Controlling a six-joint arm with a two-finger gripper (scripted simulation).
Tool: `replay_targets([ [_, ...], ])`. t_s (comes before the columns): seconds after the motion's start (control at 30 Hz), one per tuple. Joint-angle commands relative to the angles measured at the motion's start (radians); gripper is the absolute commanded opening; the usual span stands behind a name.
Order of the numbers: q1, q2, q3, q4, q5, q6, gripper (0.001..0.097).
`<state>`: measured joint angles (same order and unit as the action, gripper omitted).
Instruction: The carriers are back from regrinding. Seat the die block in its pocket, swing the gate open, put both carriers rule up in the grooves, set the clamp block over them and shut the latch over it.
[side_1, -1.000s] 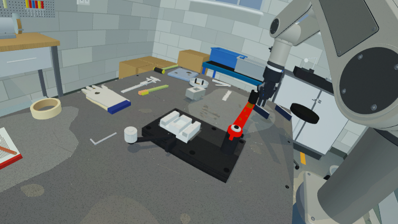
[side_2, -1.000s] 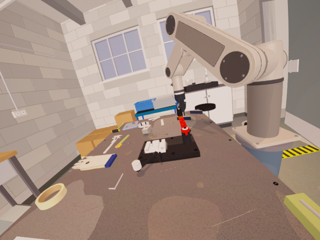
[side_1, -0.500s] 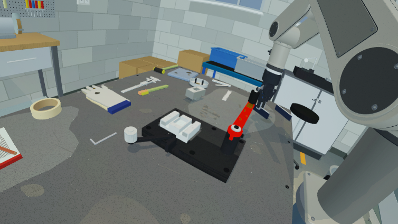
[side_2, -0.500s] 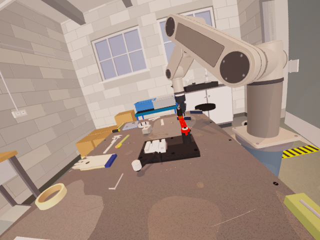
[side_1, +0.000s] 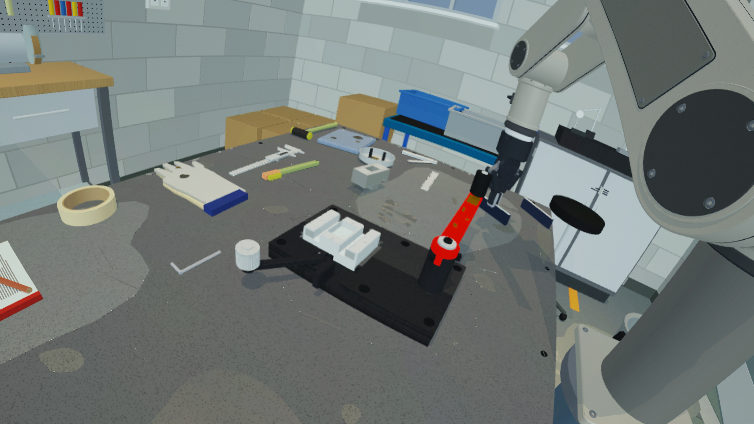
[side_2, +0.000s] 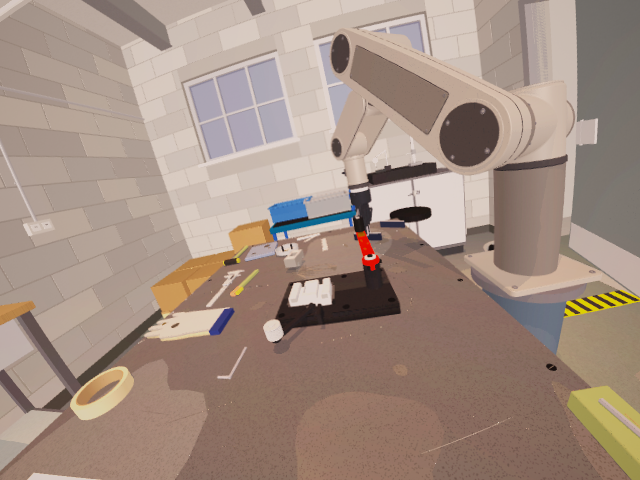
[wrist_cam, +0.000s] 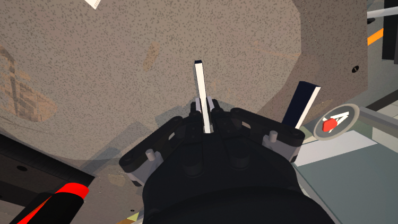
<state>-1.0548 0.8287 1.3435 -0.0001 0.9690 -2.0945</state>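
Observation:
The near end of a dark blue carrier (wrist_cam: 202, 92) with a white rule edge is hidden between my fingers. My gripper (wrist_cam: 204, 104) (side_1: 495, 200) is closed on this carrier, low over the bench's far right part, beside the black knob of the red latch (side_1: 457, 221). The second carrier (wrist_cam: 302, 103) (side_1: 536, 212) lies just to the right on the bench. The white die block (side_1: 341, 237) sits on the black base plate (side_1: 369, 271), its grooves empty. The gate arm with its white knob (side_1: 247, 254) points left from the plate. The grey clamp block (side_1: 370, 174) stands further back.
A white dish (side_1: 377, 156) sits behind the clamp block, with a blue tray (side_1: 429, 108) and cardboard boxes beyond. A glove (side_1: 203, 184), calipers, a marker and a tape roll (side_1: 87, 204) lie to the left. The bench's right edge runs close to the carriers.

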Motion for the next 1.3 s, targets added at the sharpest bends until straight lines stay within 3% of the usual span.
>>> replay_targets([
  [0.0,0.000,-0.001,-0.001,0.000,0.000,0.000,0.0080],
  [0.23,0.000,-0.003,-0.001,0.000,0.003,0.000,0.0080],
  [0.53,0.000,-0.100,-0.050,0.000,0.145,0.000,0.0080],
  [0.8,-0.002,-0.119,-0.042,0.000,0.160,-0.002,0.0080],
  [1.0,-0.014,-0.205,0.003,0.000,0.199,-0.014,0.0080],
  [1.27,-0.039,-0.356,0.057,0.000,0.295,-0.039,0.0080],
])
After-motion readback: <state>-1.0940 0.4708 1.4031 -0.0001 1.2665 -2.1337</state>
